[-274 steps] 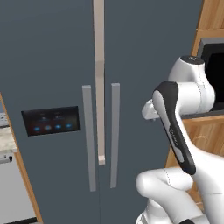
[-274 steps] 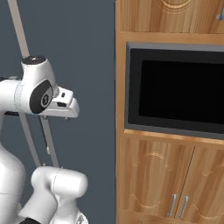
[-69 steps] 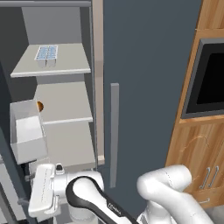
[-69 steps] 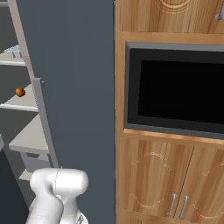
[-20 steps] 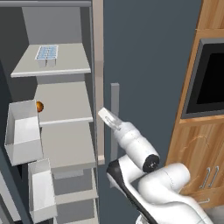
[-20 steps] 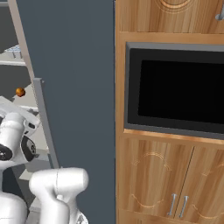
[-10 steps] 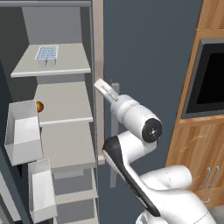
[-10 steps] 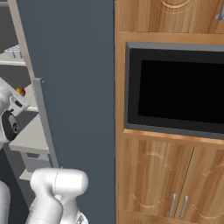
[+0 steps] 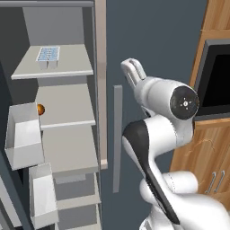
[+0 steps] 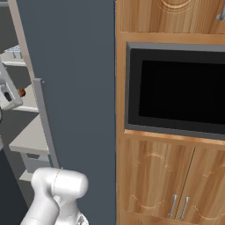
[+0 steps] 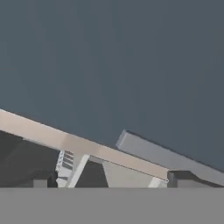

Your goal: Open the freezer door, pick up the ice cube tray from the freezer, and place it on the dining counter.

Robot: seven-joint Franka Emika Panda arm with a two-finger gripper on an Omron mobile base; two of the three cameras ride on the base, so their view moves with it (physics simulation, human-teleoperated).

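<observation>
The freezer [image 9: 67, 117] stands open, its light grey shelves showing. The ice cube tray [image 9: 48, 54] lies on the top shelf, white with pale blue cells, and its end peeks past the door edge [image 10: 13, 52]. The freezer door is swung out to the left, and only a dark strip of it [image 9: 3, 197] is visible. My gripper [image 9: 131, 67] is raised in front of the plain dark door, right of the tray and a little below it, apart from it. In the hand view its tips [image 11: 111, 180] stand wide apart: open, with nothing between them.
An orange ball [image 9: 40, 109] sits on the second shelf. White bins [image 9: 24, 134] hang at the left. The plain door's grey handle [image 9: 117, 134] runs down beside my arm. To the right are wood cabinets [image 10: 167, 176] and a black oven [image 10: 180, 92].
The freezer door has gone from shut to open. In the last second my arm shifted a little up and to the right, and the gripper now points up in front of the plain door.
</observation>
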